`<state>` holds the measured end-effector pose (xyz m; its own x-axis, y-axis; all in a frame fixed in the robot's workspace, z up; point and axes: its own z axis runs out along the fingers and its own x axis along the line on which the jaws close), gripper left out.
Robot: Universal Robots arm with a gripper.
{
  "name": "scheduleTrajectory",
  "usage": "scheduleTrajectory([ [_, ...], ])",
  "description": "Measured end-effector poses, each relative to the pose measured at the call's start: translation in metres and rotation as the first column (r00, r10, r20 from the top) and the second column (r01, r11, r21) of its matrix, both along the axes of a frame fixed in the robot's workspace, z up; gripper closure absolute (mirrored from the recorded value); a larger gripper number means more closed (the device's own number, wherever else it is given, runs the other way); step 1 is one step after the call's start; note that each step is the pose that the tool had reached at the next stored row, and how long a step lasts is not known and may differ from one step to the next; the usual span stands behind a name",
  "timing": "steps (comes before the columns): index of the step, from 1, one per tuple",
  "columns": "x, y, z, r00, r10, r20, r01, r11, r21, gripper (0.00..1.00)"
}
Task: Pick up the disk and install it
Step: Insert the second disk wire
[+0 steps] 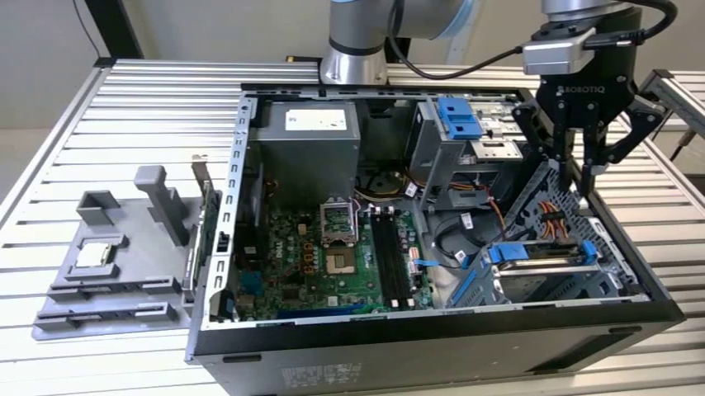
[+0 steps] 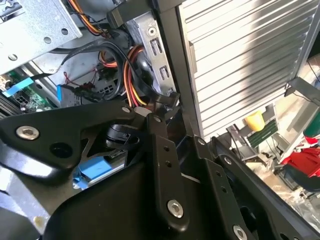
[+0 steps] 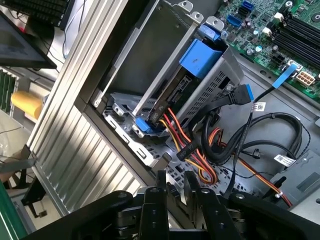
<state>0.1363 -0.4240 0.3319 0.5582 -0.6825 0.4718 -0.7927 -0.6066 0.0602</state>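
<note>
The disk [image 1: 546,257] stands on edge in the drive cage at the front corner of the open computer case [image 1: 441,334], on the exterior view's right, with blue rail pieces at both ends. In the first wrist view the disk [image 3: 170,100] shows edge-on inside the metal cage, a blue rail end at its corner and red, yellow and orange cables running to it. My gripper [image 1: 579,169] hangs above the case's right wall, up and behind the cage and apart from the disk. Its fingertips [image 3: 161,184] stand open with nothing held between them.
A blue latch piece [image 1: 457,115] sits on the upper drive bay. The motherboard [image 1: 330,256] and power supply [image 1: 309,124] take up the case's left side. A grey fixture [image 1: 111,264] with a small square chip [image 1: 94,254] stands on the slatted table [image 1: 132,107].
</note>
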Motion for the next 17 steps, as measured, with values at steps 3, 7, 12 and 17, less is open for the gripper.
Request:
scheduleTrajectory([
  [3,0.0007,0.0001,-0.0001,1.0000,0.002,-0.0001,-0.002,1.0000,-0.0002,0.00],
  [7,0.0008,0.0001,-0.0001,1.0000,0.002,0.0000,-0.002,1.0000,-0.0004,0.00],
  [12,0.0008,0.0001,-0.0003,1.0000,0.002,0.0000,-0.002,1.0000,-0.0005,1.00],
  [17,0.0008,0.0001,-0.0003,1.0000,0.002,0.0000,-0.002,1.0000,-0.0002,1.00],
])
